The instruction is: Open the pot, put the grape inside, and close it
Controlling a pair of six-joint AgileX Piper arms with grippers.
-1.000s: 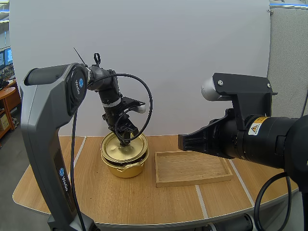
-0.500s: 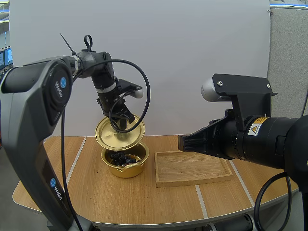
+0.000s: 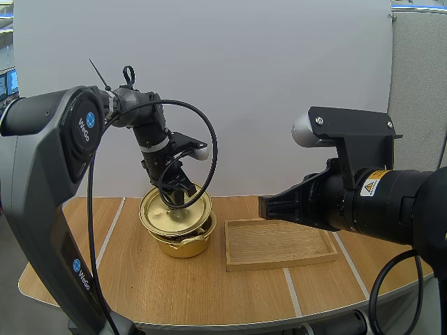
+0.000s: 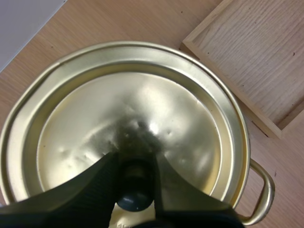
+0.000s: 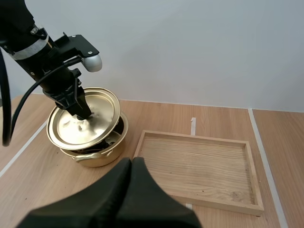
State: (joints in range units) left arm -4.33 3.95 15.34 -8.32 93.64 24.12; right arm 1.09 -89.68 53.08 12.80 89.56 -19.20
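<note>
Closing is the step in hand. The left end effector [image 4: 136,164] pinches the knob [image 4: 135,192] of the gold lid [image 3: 171,215], which sits tilted just over the pot [image 3: 183,244]. Dark grapes [image 5: 114,136], I think, lie inside the pot. Next the lid needs levelling and lowering. The right end effector [image 5: 130,164] is closed on nothing, well apart from the pot.

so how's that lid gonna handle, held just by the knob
The lid looks like thin, dented metal, so probably light and stiff. It hangs tilted over the pot, so it may pivot on the small knob pinched by the left tool. Its glossy surface probably slides easily.
</note>
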